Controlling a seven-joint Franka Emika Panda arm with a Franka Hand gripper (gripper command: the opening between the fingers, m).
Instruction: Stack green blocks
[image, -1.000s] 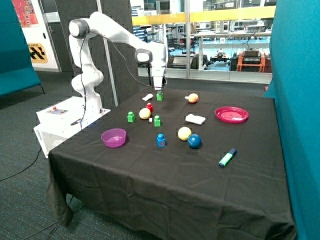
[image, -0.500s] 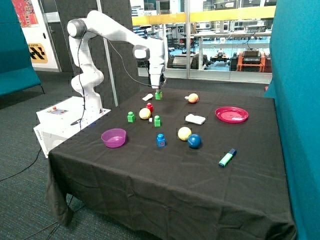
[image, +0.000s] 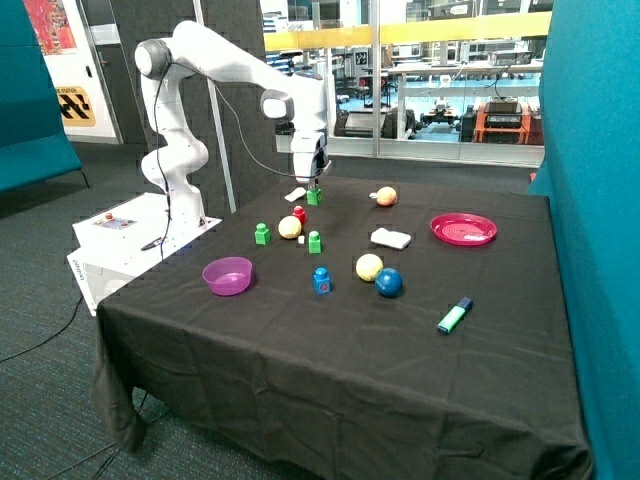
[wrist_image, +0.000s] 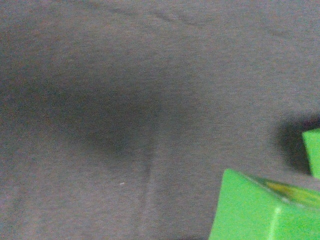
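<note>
My gripper (image: 314, 187) hangs over the far part of the black tablecloth, shut on a green block (image: 314, 196) held well above the cloth beside a small white object (image: 295, 194). In the wrist view that block (wrist_image: 260, 212) fills a lower corner, with bare cloth under it. A green sliver (wrist_image: 313, 159) shows at that picture's edge; I cannot tell what it belongs to. Two more green blocks stand apart on the cloth: one (image: 262, 234) near the purple bowl's side, one (image: 314, 242) next to a yellow ball (image: 290, 227).
Also on the cloth are a purple bowl (image: 228, 275), a pink plate (image: 463, 229), a blue studded block (image: 322, 281), a yellow ball (image: 369, 267), a blue ball (image: 388, 282), a peach ball (image: 386, 196), a red piece (image: 299, 213), a white pad (image: 391, 238) and a teal marker (image: 454, 316).
The gripper has moved a little toward the robot's base with the green block in it, and sits slightly higher now. The other things have not moved.
</note>
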